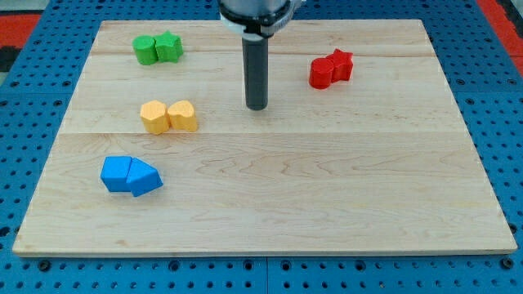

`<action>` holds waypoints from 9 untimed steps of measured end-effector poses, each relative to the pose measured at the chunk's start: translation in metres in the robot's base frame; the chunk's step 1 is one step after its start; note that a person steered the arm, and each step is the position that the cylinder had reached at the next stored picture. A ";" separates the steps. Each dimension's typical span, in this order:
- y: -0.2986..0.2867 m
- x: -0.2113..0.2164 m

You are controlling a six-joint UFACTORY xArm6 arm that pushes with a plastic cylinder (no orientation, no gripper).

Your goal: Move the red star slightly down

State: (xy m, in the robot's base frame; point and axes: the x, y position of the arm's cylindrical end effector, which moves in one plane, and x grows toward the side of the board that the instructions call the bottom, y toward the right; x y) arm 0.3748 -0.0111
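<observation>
The red star point(341, 64) lies near the view's top right of the wooden board point(270, 196), touching a second red block point(321, 73) at its lower left. My tip point(257, 106) rests on the board to the left of the red pair and a little lower, roughly a block's width or two away from them. It touches no block.
Two green blocks point(158, 48) sit together at the top left. Two yellow blocks point(169, 116) sit left of my tip. Two blue blocks point(130, 175) sit at the lower left. A blue pegboard point(507, 122) surrounds the board.
</observation>
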 end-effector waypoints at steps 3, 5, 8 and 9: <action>0.053 -0.111; 0.133 -0.132; 0.135 -0.092; 0.131 -0.072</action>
State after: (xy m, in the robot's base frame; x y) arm 0.3025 0.1200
